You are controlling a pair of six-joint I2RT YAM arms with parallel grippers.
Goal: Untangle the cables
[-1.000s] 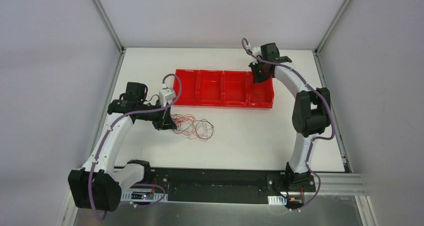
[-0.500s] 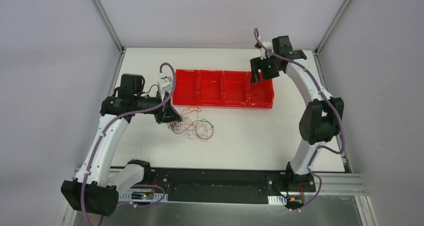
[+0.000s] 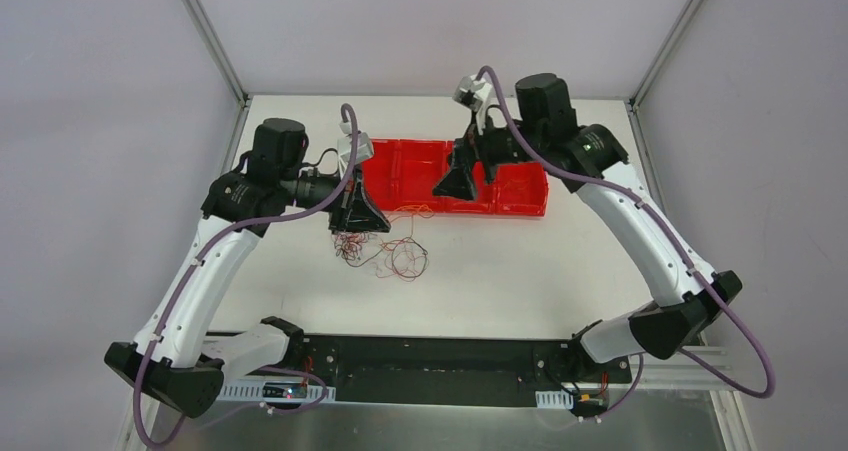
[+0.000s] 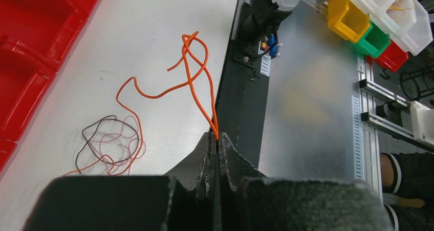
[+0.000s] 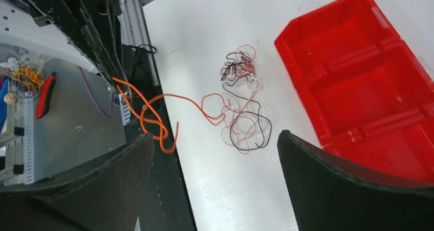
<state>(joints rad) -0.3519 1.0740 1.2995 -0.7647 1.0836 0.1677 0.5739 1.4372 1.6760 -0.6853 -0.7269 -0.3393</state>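
**Top view.** The left gripper [image 3: 358,213] is raised just in front of the left end of the red tray [image 3: 415,171]. The right gripper [image 3: 455,183] hangs over the tray's middle compartments. The cables [image 3: 385,256] lie as a loose tangle of red, black and white loops on the tabletop [image 3: 520,271], below the left gripper and in front of the tray. How the fingers stand is hard to read from here.

**Left wrist view.** The fingers [image 4: 230,159] are pressed together on a single orange wire [image 4: 197,77], which leaves their tips in a twisted loop. The other strands lie at its far end on the tabletop, near the tray's edge. Only this view shows the yellow, green and white bins [image 4: 348,16] beyond the tabletop.

**Right wrist view.** The fingers [image 5: 317,169] stand wide apart and hold nothing. Between them, far below, the tangle is seen whole. The orange wire leads out of it towards the left arm.
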